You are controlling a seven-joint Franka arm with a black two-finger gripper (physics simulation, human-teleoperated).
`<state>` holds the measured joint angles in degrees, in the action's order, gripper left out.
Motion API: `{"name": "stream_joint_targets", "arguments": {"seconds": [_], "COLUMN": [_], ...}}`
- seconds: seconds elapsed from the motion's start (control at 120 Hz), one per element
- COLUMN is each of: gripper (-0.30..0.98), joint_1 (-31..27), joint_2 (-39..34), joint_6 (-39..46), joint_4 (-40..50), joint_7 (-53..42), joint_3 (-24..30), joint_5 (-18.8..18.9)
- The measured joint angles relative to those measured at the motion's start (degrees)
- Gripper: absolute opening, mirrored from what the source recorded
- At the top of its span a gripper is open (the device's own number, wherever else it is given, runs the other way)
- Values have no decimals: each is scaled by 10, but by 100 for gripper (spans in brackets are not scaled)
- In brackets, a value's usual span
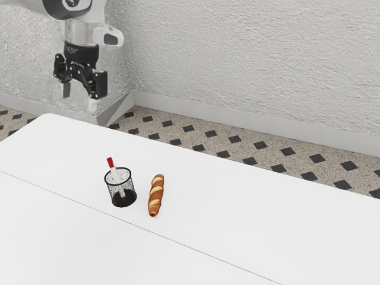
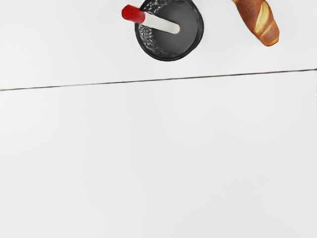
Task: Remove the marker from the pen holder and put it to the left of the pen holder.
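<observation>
My gripper hangs high above the far left end of the table in the exterior view, its two fingers apart with nothing between them, well away from the pen holder. The black mesh pen holder stands upright on the table. Inside it leans a white marker with a red end sticking up past the rim. From above, in the wrist view, the round pen holder has the marker slanting out over its rim, red end outermost.
A brown bread roll lies beside the pen holder, toward the exterior view's right; the wrist view has part of this bread roll too. The white table has a thin seam running across it.
</observation>
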<state>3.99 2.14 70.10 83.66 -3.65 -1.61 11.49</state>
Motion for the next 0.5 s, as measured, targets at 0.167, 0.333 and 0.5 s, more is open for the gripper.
{"name": "stream_joint_targets", "arguments": {"seconds": [0.167,0.333,0.5], "gripper": [69,69,69], "joint_1": [7,3,-5], "joint_2": [0,-3,11], "joint_6": [86,122,131], "joint_4": [1,-16,-12], "joint_7": [-11,-19,-21], "joint_3": [-1,0,-2], "joint_5": [3,2,-45]}}
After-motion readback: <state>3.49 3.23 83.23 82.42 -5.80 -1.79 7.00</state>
